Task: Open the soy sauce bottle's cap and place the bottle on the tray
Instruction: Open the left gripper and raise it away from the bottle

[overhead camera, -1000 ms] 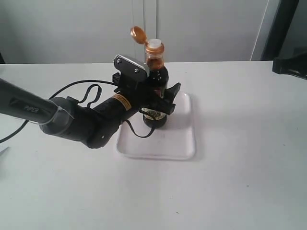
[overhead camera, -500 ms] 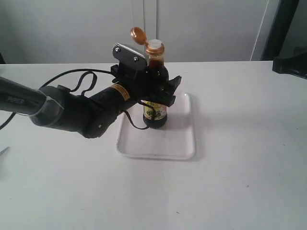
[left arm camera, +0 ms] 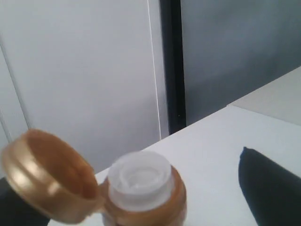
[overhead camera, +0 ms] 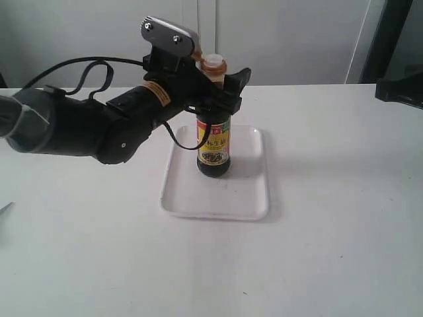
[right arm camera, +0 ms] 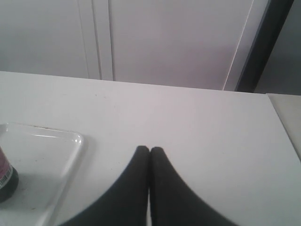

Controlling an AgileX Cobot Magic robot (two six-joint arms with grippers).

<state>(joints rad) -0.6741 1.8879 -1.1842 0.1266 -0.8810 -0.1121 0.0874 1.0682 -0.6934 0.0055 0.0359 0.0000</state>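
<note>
Left hand [overhead camera: 221, 89] is spread wide and gripping nothing, a finger on either side of the soy sauce bottle [overhead camera: 213, 148] at neck height. The bottle stands upright between and below them on the white tray [overhead camera: 244, 198]. The cap [left arm camera: 47, 181] hangs flipped open beside the bare spout [left arm camera: 139, 179]. Right hand [right arm camera: 149, 153] is pinched shut and empty, high over the counter [overhead camera: 330, 231], with the tray's corner just off to one side.
</note>
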